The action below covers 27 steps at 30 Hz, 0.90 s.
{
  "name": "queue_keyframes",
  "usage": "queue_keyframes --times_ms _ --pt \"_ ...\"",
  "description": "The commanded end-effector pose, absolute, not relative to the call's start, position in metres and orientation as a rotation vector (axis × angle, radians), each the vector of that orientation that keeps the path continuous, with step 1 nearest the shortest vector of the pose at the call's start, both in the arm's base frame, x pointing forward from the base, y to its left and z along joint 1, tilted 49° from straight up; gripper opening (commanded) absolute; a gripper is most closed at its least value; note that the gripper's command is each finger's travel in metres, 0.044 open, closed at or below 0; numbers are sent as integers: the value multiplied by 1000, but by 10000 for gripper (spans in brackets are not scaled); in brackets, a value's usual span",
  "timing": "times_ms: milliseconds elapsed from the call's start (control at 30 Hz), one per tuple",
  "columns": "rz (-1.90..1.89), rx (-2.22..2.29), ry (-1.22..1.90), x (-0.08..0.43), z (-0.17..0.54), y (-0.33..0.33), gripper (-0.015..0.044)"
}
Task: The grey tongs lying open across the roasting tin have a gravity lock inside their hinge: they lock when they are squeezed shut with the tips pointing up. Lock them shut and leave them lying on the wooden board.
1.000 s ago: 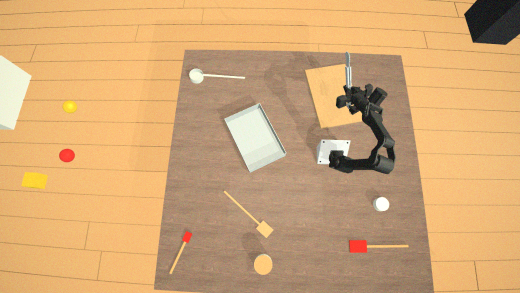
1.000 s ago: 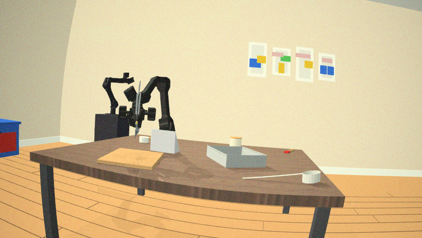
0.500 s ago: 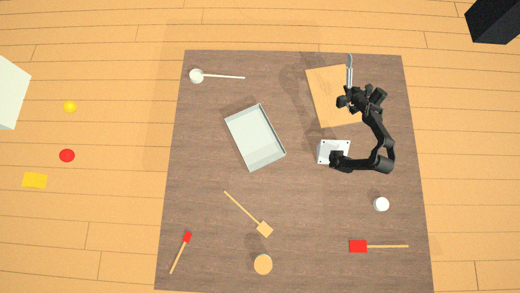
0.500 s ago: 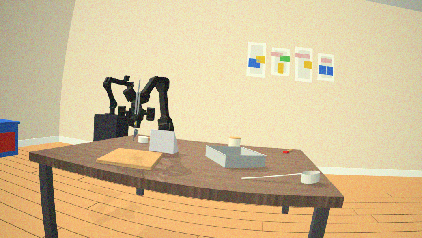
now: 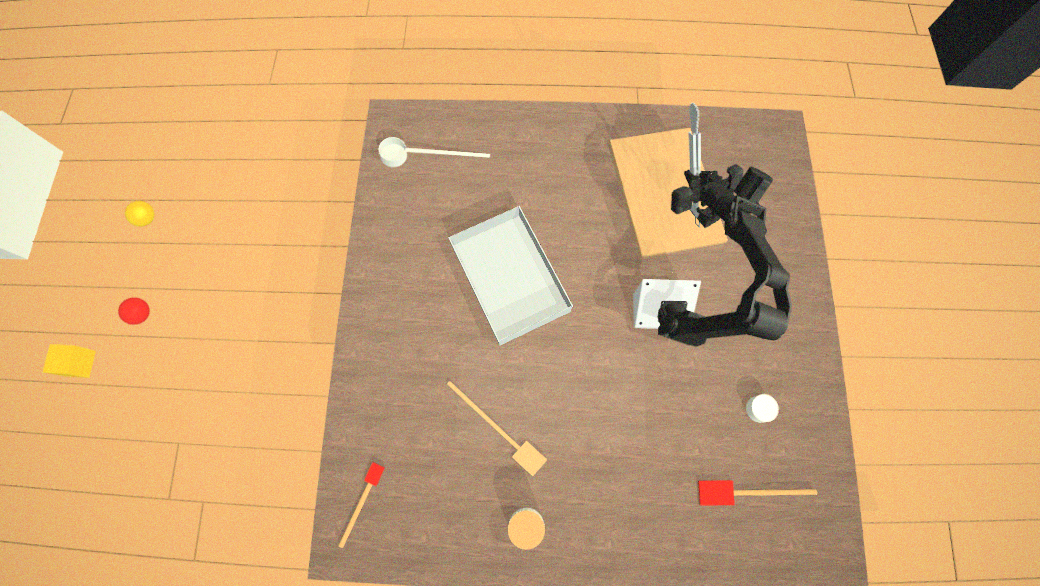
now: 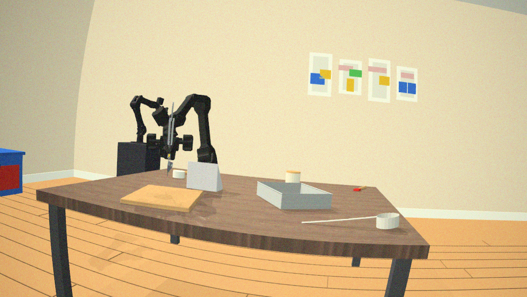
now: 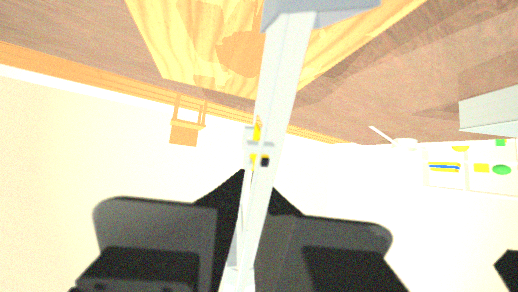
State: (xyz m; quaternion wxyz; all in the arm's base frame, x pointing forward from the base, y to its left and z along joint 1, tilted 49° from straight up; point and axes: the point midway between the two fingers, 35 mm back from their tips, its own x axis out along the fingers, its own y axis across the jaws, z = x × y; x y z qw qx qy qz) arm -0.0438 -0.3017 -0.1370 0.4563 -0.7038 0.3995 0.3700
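My gripper [image 5: 697, 192] [image 6: 170, 142] [image 7: 248, 175] is shut on the grey tongs [image 5: 695, 141] [image 6: 171, 121] [image 7: 272, 115]. It holds them upright in the air, their two arms pressed together. The tips point up and the wide hinge end points down toward the wooden board [image 5: 647, 181] [image 6: 162, 197] [image 7: 200, 40]. The tongs hang over the board's right part, clear of its surface. The roasting tin [image 5: 534, 327] [image 6: 280, 199] [image 7: 487, 115] lies at the table's middle with nothing in it.
The arm's white base block [image 5: 665, 298] [image 6: 202, 177] stands beside the board. A white ladle [image 5: 393, 151] [image 6: 387, 220], a wooden spatula [image 5: 529, 458], two red spatulas [image 5: 716, 492] [image 5: 373, 473], a cork-lidded jar [image 5: 525, 527] [image 6: 293, 176] and a white cup [image 5: 761, 407] lie about the table.
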Motion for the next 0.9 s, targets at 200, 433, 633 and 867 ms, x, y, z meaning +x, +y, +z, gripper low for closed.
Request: queue_keyframes --times_ms 200,433,633,867 --pt "1002 -1645 905 -46 -148 -319 -150" --pt "1067 -1568 836 -45 -156 -324 -150" --pt "1126 -1507 773 -43 -160 -327 -150" --pt "1196 -1432 701 -41 -164 -330 -150"
